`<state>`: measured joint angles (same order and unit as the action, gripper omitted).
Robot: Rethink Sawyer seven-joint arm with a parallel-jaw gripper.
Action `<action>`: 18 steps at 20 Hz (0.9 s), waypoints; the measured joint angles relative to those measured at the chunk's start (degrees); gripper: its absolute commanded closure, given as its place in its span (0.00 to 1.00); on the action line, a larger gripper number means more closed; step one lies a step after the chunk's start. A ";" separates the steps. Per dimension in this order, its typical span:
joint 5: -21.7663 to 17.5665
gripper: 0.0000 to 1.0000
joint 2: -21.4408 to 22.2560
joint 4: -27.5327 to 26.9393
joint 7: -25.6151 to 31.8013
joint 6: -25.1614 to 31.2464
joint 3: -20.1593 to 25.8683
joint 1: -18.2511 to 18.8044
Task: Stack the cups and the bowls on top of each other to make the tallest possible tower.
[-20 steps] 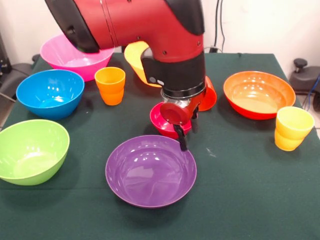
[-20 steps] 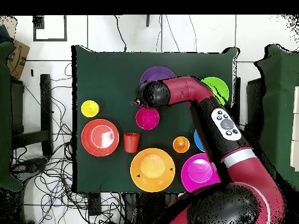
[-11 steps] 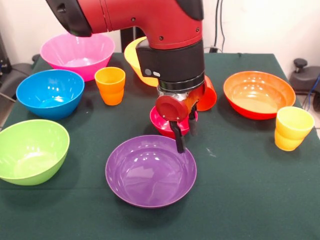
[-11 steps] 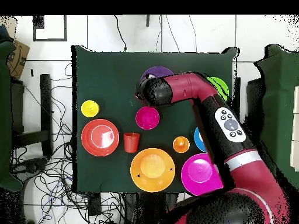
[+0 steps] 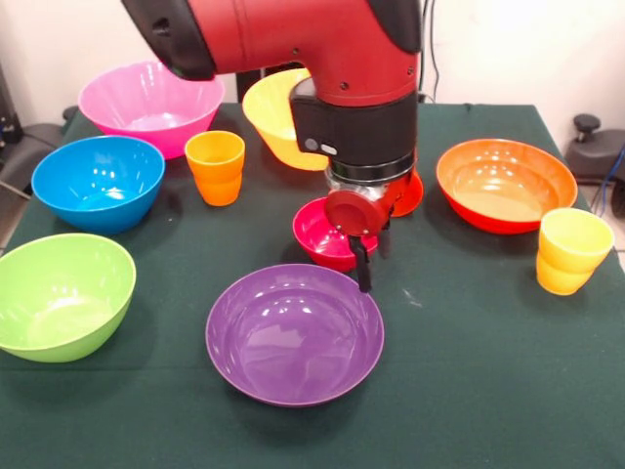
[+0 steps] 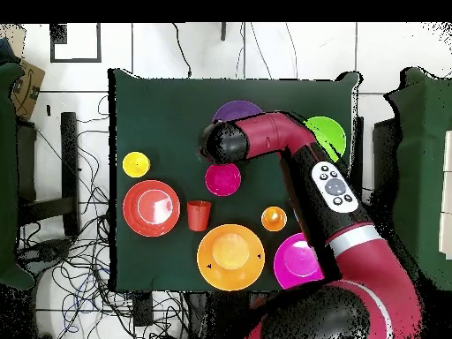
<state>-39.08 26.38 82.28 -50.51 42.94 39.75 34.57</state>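
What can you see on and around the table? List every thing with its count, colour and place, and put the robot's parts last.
Table: one, dark green cloth, under everything.
Large bowls: four; pink far left corner, blue left, green near left, yellow far middle, partly behind the arm.
Wide bowls: two; purple near middle, orange-red right.
Small bowl: one, magenta-red, centre, beside the gripper.
Cups: three; ribbed orange left of centre, ribbed yellow right edge, red-orange, mostly hidden behind the arm in the front view.
Cables: many, dark, on the floor beside the table.
Arm: one, red and black, coming down over the centre.
Gripper: one, black, between the small and purple bowls.
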 measured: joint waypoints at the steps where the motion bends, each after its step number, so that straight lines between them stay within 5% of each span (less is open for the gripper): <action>1: 0.00 0.00 -0.05 0.00 0.00 0.06 -0.24 -0.31; 18: -4.35 0.00 -0.25 -0.04 0.00 -2.13 -5.36 -4.20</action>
<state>-43.44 26.13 82.23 -50.51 40.81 34.39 30.37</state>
